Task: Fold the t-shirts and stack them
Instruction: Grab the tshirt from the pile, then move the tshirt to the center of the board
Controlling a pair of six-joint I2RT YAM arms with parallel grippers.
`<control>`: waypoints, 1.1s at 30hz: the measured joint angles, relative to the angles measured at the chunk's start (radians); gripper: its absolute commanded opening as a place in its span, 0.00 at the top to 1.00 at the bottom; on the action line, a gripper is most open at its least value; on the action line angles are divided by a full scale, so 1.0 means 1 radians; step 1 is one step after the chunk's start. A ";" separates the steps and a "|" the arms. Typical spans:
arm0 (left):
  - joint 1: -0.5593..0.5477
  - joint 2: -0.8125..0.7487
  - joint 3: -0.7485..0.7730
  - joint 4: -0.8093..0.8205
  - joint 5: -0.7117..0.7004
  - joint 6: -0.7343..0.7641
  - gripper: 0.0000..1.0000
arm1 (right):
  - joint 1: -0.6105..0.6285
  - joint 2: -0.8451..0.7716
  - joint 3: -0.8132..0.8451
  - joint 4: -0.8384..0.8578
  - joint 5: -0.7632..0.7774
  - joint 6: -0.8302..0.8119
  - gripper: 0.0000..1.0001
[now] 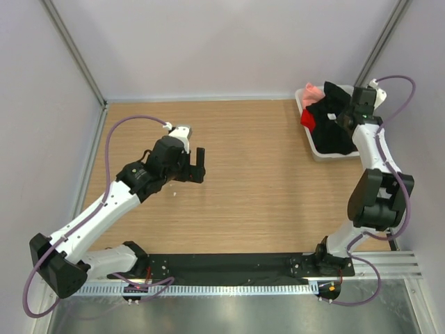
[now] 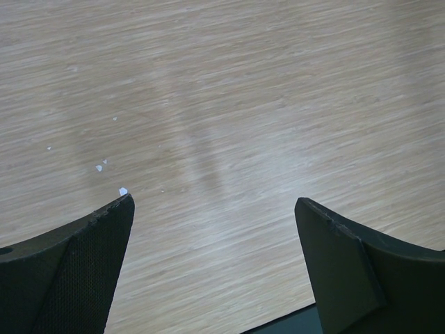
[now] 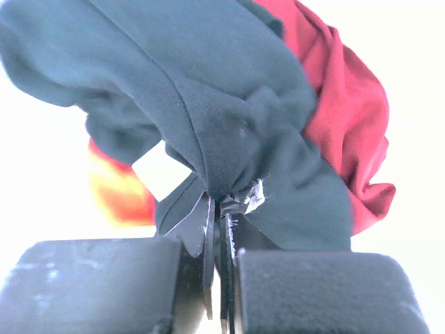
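My right claw [image 3: 221, 240] is clamped tight on a bunched fold of the black t-shirt [image 3: 208, 90], the cloth squeezed flat between my 2 pads and gathering into creases just above the pinch. Behind the black cloth and touching it on its right side lies the red t-shirt [image 3: 348, 118], crumpled. From above, that claw sits over the pale bin [image 1: 327, 156] in the far right corner of the table [image 1: 264, 181]. The black t-shirt fills most of the bin and drapes over its far rim, the red one peeks out at its left edge, and a salmon-pink t-shirt [image 1: 311, 92] is heaped in the bin's far left corner. All 3 are unfolded and tangled together. My left claw [image 2: 214, 209] hangs spread wide above bare wood on the left half of the table, well apart from the bin, with nothing between its fingers. A few tiny white flecks [image 2: 123, 191] lie on the wood beneath it.
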 measured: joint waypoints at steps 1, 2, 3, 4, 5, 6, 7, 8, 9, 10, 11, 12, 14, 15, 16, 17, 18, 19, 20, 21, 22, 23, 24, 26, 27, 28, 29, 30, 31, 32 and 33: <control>0.000 -0.004 0.000 0.000 0.005 -0.003 0.02 | 0.000 -0.030 0.011 -0.024 -0.013 -0.003 0.99; 0.000 -0.008 0.000 0.000 0.010 -0.004 0.02 | 0.000 -0.056 0.031 -0.053 -0.033 -0.005 0.99; 0.000 -0.016 0.000 0.001 0.015 -0.006 0.02 | 0.000 -0.089 0.062 -0.079 -0.058 -0.005 0.99; 0.000 -0.026 0.000 0.002 0.024 -0.011 0.02 | 0.000 -0.126 0.111 -0.114 -0.093 -0.003 0.99; 0.000 -0.037 0.000 0.003 0.030 -0.015 0.02 | 0.000 -0.157 0.163 -0.138 -0.134 0.001 0.99; 0.000 -0.048 0.000 0.005 0.034 -0.019 0.02 | -0.001 -0.192 0.213 -0.150 -0.175 0.005 0.99; 0.000 -0.059 0.001 0.007 0.036 -0.021 0.02 | -0.002 -0.225 0.256 -0.162 -0.217 0.016 0.99; 0.000 -0.068 0.003 0.006 0.035 -0.023 0.02 | -0.002 -0.261 0.301 -0.171 -0.262 0.032 0.99; 0.001 -0.075 0.007 0.005 0.032 -0.024 0.02 | -0.002 -0.296 0.345 -0.180 -0.310 0.048 0.99; 0.005 -0.080 0.014 0.002 0.026 -0.026 0.01 | -0.002 -0.328 0.386 -0.187 -0.355 0.066 0.99; 0.011 -0.085 0.027 -0.003 0.022 -0.027 0.01 | -0.002 -0.354 0.414 -0.190 -0.393 0.085 0.99; 0.018 -0.087 0.037 -0.005 0.020 -0.030 0.01 | -0.003 -0.383 0.439 -0.193 -0.443 0.110 0.99; 0.050 -0.091 0.072 -0.020 0.027 -0.038 0.01 | -0.003 -0.446 0.438 -0.193 -0.542 0.168 0.99; 0.073 -0.095 0.089 -0.025 0.033 -0.048 0.01 | -0.002 -0.477 0.401 -0.182 -0.594 0.201 0.99; 0.087 -0.100 0.103 -0.031 0.041 -0.053 0.01 | 0.005 -0.526 0.335 -0.149 -0.645 0.232 0.99; 0.112 -0.105 0.111 -0.036 0.048 -0.057 0.01 | 0.016 -0.571 0.260 -0.138 -0.688 0.256 0.99; 0.131 -0.113 0.119 -0.044 0.055 -0.065 0.01 | 0.028 -0.601 0.198 -0.141 -0.715 0.270 0.99; 0.146 -0.122 0.121 -0.051 0.062 -0.073 0.01 | 0.050 -0.638 0.108 -0.130 -0.739 0.278 0.99; 0.158 -0.131 0.121 -0.061 0.065 -0.078 0.01 | 0.086 -0.667 0.011 -0.137 -0.755 0.283 0.99; 0.164 -0.138 0.121 -0.071 0.068 -0.081 0.01 | 0.116 -0.680 -0.063 -0.148 -0.761 0.286 0.99; 0.168 -0.145 0.119 -0.080 0.074 -0.087 0.01 | 0.159 -0.695 -0.157 -0.151 -0.761 0.285 0.99; 0.169 -0.153 0.112 -0.085 0.080 -0.097 0.01 | 0.210 -0.702 -0.243 -0.162 -0.756 0.286 0.98; 0.170 -0.160 0.101 -0.088 0.090 -0.103 0.02 | 0.272 -0.690 -0.320 -0.172 -0.749 0.285 0.98; 0.171 -0.171 0.068 -0.085 0.119 -0.118 0.03 | 0.372 -0.660 -0.460 -0.195 -0.729 0.281 0.99; 0.171 -0.175 0.040 -0.076 0.144 -0.126 0.05 | 0.403 -0.653 -0.505 -0.211 -0.723 0.279 0.99; 0.171 -0.177 0.017 -0.070 0.172 -0.130 0.06 | 0.428 -0.651 -0.546 -0.238 -0.711 0.271 0.99; 0.171 -0.174 -0.012 -0.061 0.204 -0.135 0.06 | 0.436 -0.652 -0.570 -0.270 -0.694 0.263 0.99; 0.171 -0.163 -0.041 -0.047 0.242 -0.142 0.09 | 0.438 -0.653 -0.575 -0.299 -0.669 0.254 0.99; 0.171 -0.146 -0.063 -0.038 0.283 -0.152 0.10 | 0.438 -0.655 -0.572 -0.308 -0.646 0.243 0.99; 0.171 -0.123 -0.080 -0.024 0.320 -0.158 0.11 | 0.438 -0.660 -0.562 -0.316 -0.621 0.234 0.99; 0.167 -0.088 -0.096 -0.005 0.356 -0.166 0.12 | 0.438 -0.665 -0.547 -0.323 -0.596 0.227 0.99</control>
